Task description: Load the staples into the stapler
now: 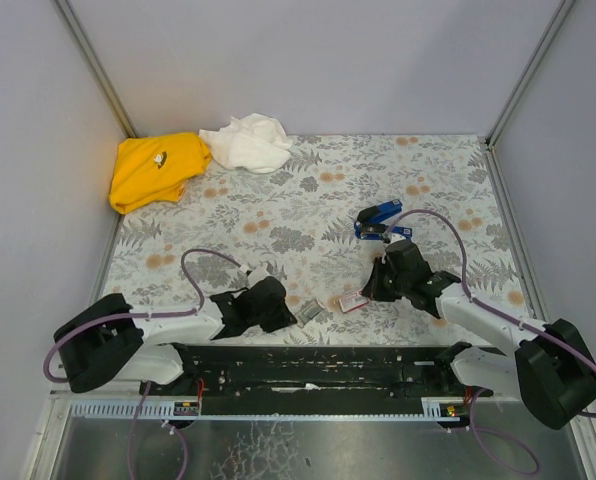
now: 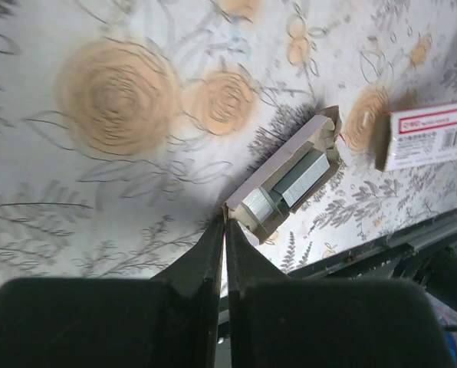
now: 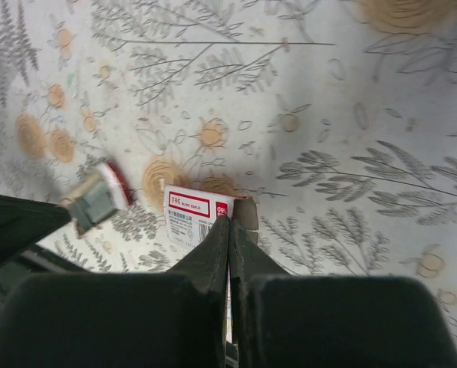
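The stapler (image 1: 378, 218), blue on top with a black base, lies on the floral cloth just beyond my right arm. The staples box is in two parts. Its whitish sleeve with red print (image 1: 352, 301) lies near the front edge and shows in the right wrist view (image 3: 189, 216). Its open cardboard tray (image 2: 290, 184) holds silvery staple strips (image 2: 304, 178) and lies left of the sleeve (image 1: 310, 312). My left gripper (image 2: 225, 220) is shut, with a sliver of the tray's end corner between its tips. My right gripper (image 3: 229, 220) is shut, its tips over the sleeve's open end.
A yellow cloth (image 1: 156, 168) and a white cloth (image 1: 246, 142) lie at the back left. Grey walls close in three sides. A black rail (image 1: 308, 365) runs along the front edge, close in front of the box parts.
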### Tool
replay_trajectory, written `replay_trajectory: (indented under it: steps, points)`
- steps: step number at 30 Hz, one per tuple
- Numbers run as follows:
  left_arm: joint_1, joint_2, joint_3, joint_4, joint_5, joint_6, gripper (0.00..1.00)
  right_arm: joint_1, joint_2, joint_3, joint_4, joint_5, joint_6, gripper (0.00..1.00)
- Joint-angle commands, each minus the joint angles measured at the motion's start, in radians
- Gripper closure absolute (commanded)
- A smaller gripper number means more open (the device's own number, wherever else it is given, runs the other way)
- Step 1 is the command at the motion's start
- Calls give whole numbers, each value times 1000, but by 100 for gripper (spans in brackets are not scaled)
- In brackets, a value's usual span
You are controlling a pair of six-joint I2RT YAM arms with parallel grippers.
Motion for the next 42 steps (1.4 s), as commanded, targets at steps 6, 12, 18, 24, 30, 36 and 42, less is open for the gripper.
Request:
replay_trajectory:
  steps: [6, 12, 18, 24, 30, 36, 42]
  points:
    - [186, -202, -93, -125, -84, 33, 100, -66, -120, -28, -141, 221, 42, 100]
    - [264, -326, -117, -202, -107, 41, 100, -106, -171, -80, -157, 247, 62, 95]
    - [265, -334, -132, -219, -8, 67, 78, -106, -227, -56, -212, 280, 59, 44]
    - [264, -406, -87, -304, 45, 114, 39, -107, -281, 46, -315, 301, -42, 20]
    - [290, -470, 163, -457, 17, 279, 0, -108, -321, 179, -383, 204, -150, 13]
    - [465, -328, 553, -593, 123, 607, 0, -106, -241, 376, -442, 215, -166, 1]
    - [628, -294, 680, -490, 113, 785, 0, -179, -35, 511, -377, 247, -241, 1]
